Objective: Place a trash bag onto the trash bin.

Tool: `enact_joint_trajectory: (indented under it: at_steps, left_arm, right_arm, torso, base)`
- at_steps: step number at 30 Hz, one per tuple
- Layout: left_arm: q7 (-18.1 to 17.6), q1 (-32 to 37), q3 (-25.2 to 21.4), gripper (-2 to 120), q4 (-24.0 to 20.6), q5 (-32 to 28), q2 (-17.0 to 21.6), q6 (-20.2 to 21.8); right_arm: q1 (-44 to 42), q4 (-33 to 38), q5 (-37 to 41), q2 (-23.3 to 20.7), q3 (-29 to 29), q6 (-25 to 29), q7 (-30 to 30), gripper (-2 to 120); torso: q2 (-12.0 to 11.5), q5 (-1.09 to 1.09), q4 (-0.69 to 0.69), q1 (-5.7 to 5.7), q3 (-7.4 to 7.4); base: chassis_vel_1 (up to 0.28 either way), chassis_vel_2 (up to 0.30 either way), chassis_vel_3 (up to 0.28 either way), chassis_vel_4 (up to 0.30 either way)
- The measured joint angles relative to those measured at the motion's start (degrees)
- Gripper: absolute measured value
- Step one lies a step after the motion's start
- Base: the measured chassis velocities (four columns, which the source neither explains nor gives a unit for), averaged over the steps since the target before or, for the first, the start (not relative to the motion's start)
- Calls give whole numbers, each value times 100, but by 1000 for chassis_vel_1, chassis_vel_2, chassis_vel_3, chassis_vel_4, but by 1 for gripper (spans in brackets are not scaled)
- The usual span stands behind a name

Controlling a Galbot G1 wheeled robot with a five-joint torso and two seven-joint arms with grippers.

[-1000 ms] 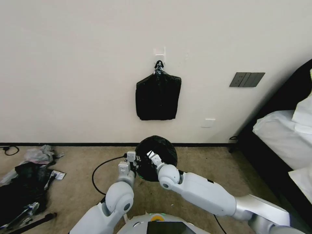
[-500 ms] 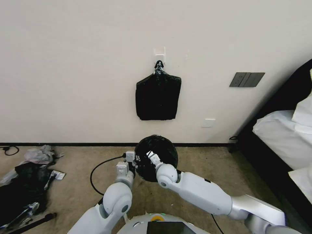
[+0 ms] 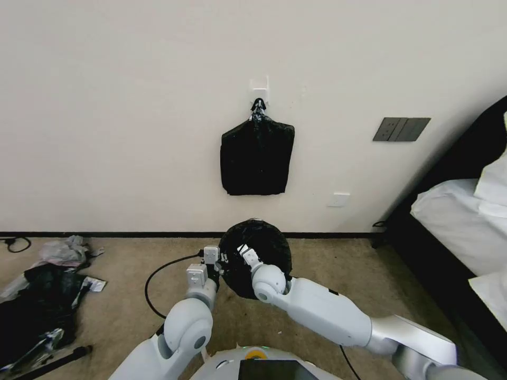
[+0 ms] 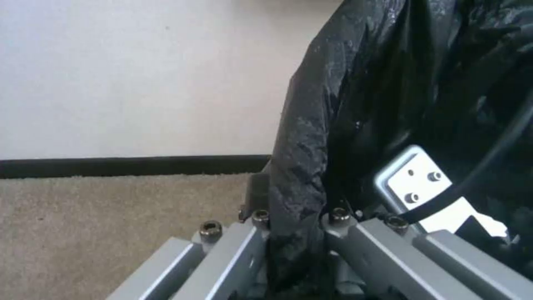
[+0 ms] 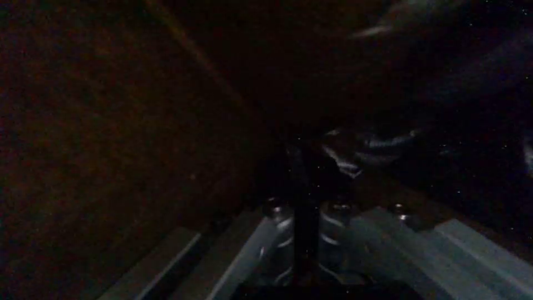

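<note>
Your background: sheaf of black bags (image 3: 257, 157) hangs flat on cream wall from black clip (image 3: 258, 107) under white hook (image 3: 260, 85). Dark switch panel (image 3: 401, 129) and white socket (image 3: 338, 199) to right. Bed (image 3: 458, 221) at right edge. Black plastic heap (image 3: 33, 301) lies on carpet (image 3: 105, 316) at left. Black cable (image 3: 163, 274) loops on floor.

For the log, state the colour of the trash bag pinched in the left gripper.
Glossy black; the left wrist view shows the trash bag best.

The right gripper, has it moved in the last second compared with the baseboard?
Yes. The right gripper has drifted slightly to the robot's left along the baseboard, inside the trash bag.
</note>
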Motion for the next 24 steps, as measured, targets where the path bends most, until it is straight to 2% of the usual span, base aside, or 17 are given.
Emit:
enact_joint_trajectory:
  at_steps: [24]
  left_arm:
    - [-9,22,-12,0,-115,-127,1,5]
  right_arm:
    - [-21,-306,-194,90,87,5,-226,0]
  torso:
    - [0,0,0,0,0]
  base:
    - [0,0,0,0]
